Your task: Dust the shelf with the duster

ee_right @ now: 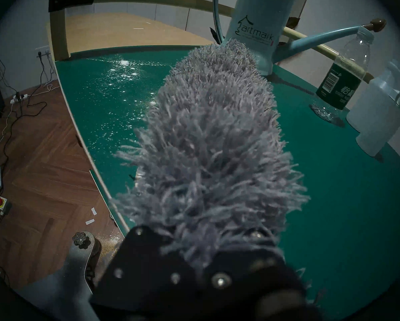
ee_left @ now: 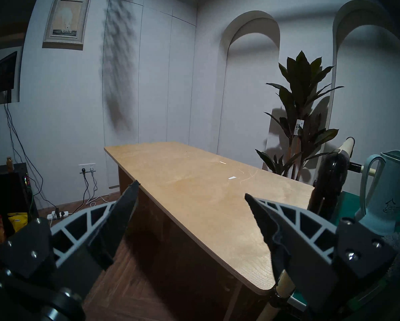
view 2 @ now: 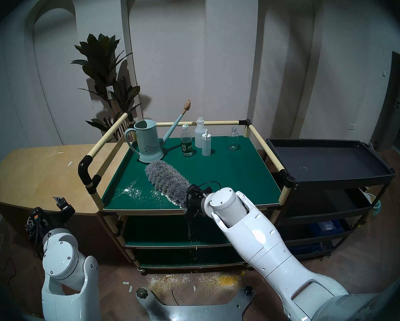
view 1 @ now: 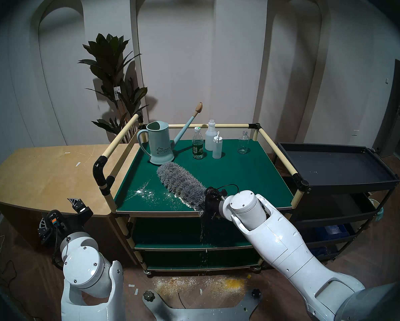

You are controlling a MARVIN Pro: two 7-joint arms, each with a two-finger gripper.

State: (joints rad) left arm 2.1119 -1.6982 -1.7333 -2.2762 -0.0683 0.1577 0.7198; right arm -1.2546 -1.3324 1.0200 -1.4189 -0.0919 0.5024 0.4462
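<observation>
Lying shaggy and oblong on the flat green shelf (view 1: 240, 174), the grey microfibre duster (view 1: 181, 185) stretches ahead of our right pincer (view 1: 208, 203) — clenched on its handle end at the shelf's near edge. White powder (view 1: 145, 193) speckles the board to the pincer's left. Our left pincer (ee_left: 192, 197) gapes wide, empty, over a smooth plywood table (ee_left: 194, 186).

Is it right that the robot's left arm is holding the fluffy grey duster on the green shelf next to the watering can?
Not quite: the right end effector holds the duster, as the head view shows. The left end effector is open and holds nothing, off to the side. The rest is right: the duster lies on the green shelf, its tip by the watering can.
</observation>
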